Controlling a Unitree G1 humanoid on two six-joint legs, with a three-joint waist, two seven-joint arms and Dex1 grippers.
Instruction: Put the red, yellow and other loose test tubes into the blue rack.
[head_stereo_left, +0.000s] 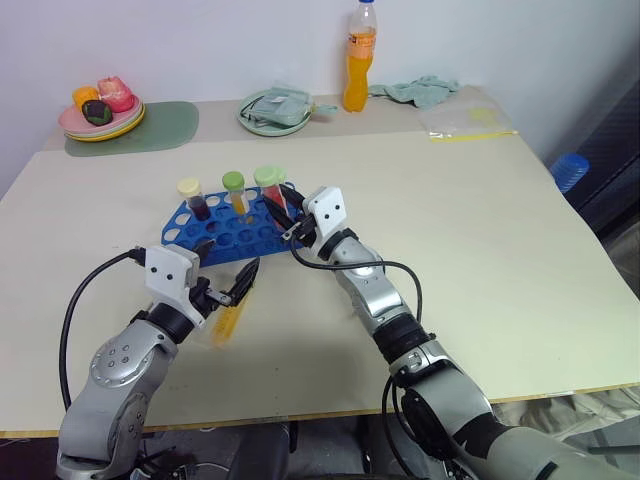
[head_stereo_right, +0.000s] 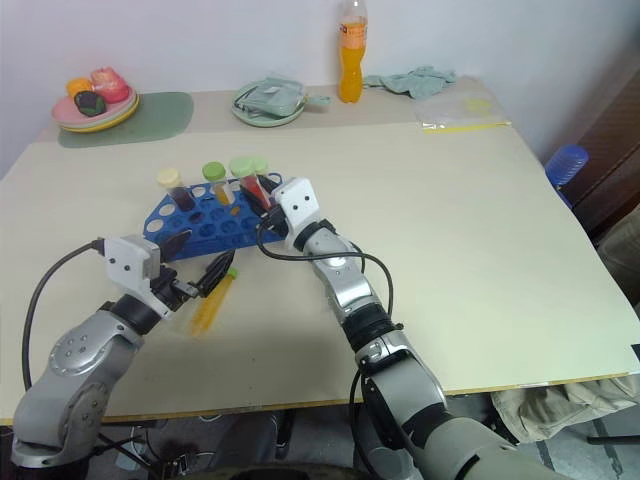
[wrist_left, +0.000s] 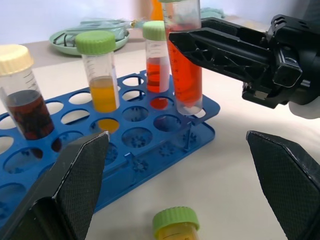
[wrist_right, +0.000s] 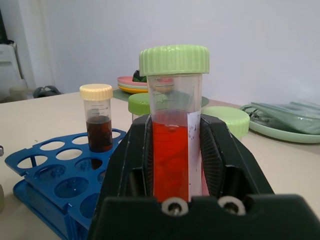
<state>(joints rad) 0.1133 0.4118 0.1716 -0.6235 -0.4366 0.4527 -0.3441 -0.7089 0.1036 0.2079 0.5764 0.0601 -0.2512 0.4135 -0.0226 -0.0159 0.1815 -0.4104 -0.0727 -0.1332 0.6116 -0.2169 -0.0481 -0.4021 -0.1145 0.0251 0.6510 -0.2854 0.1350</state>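
Observation:
The blue rack (head_stereo_left: 225, 232) lies mid-table with three upright tubes: a dark one with a cream cap (head_stereo_left: 191, 196), a yellow one (wrist_left: 101, 77) and a red one (wrist_left: 157, 62), both green-capped. My right gripper (head_stereo_left: 289, 214) is shut on another red test tube (wrist_right: 170, 150) with a green cap. It holds this tube upright, lower end at the rack's corner hole (wrist_left: 199, 113); whether it sits inside I cannot tell. My left gripper (head_stereo_left: 226, 262) is open near the rack's front edge. A yellow test tube (head_stereo_left: 230, 320) lies on the table just below it.
At the back stand stacked plates with fruit (head_stereo_left: 100, 115) on a green mat (head_stereo_left: 160, 128), a green plate with a cloth (head_stereo_left: 275, 110), an orange drink bottle (head_stereo_left: 360, 55), a crumpled cloth (head_stereo_left: 415, 92) and a plastic bag (head_stereo_left: 465, 122).

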